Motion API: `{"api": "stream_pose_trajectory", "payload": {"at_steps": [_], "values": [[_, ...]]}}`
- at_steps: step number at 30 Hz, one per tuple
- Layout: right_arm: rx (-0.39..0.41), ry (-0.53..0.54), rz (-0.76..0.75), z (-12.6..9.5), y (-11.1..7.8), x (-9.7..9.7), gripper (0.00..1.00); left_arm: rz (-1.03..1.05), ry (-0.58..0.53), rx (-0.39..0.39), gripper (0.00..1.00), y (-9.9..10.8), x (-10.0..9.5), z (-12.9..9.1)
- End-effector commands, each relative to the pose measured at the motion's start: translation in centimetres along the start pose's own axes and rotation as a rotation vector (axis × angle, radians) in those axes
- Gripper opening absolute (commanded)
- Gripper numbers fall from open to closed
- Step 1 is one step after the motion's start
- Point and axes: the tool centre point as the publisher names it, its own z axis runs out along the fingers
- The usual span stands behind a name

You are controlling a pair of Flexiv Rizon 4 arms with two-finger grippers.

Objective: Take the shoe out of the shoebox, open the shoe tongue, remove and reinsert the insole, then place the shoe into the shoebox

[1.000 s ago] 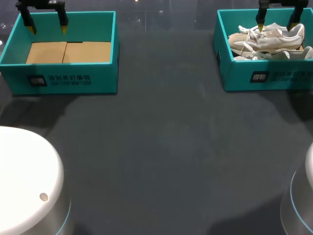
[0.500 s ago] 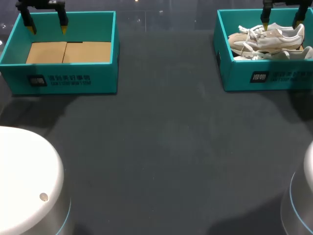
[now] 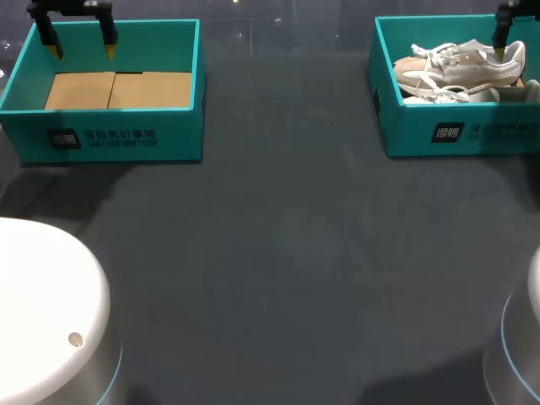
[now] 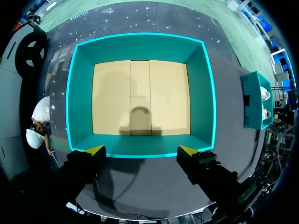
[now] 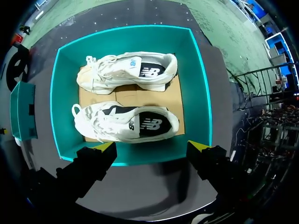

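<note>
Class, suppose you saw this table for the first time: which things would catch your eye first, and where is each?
The teal shoebox at the table's far right draws the eye, two white shoes lying side by side inside. At the far left a matching box holds only bare cardboard. The left tool and right tool hang open above them, yellow-tipped.

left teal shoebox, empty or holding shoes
Empty: the left teal shoebox shows only its bare tan cardboard floor, no shoes.
</note>
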Motion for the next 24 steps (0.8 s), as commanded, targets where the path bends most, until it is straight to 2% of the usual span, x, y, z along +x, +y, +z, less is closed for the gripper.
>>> {"api": "stream_pose_trajectory", "payload": {"at_steps": [1, 13, 16, 18, 22, 24], "values": [[-0.008, -0.005, 0.007, 1.0, -0.3, -1.1, 1.0, 0.0, -0.001, 0.0, 1.0, 0.0, 0.0, 0.0], [0.038, -0.028, 0.026, 4.8, 0.7, -3.2, 1.0, 0.0, -0.001, 0.0, 1.0, 0.0, 0.0, 0.0], [0.049, -0.028, 0.031, 5.8, 0.9, -3.5, 0.95, 0.0, -0.001, 0.0, 1.0, 0.0, 0.0, 0.0], [0.059, -0.037, 0.034, 6.5, 1.0, -3.6, 0.95, 0.0, -0.001, 0.0, 1.0, 0.0, 0.0, 0.0], [0.074, -0.036, 0.04, 7.7, 1.2, -4.0, 0.84, 0.0, -0.001, 0.0, 1.0, 0.0, 0.0, 0.0], [0.077, -0.037, 0.042, 8.1, 1.3, -4.1, 0.84, 0.0, -0.001, 0.0, 1.0, 0.0, 0.0, 0.0]]}}
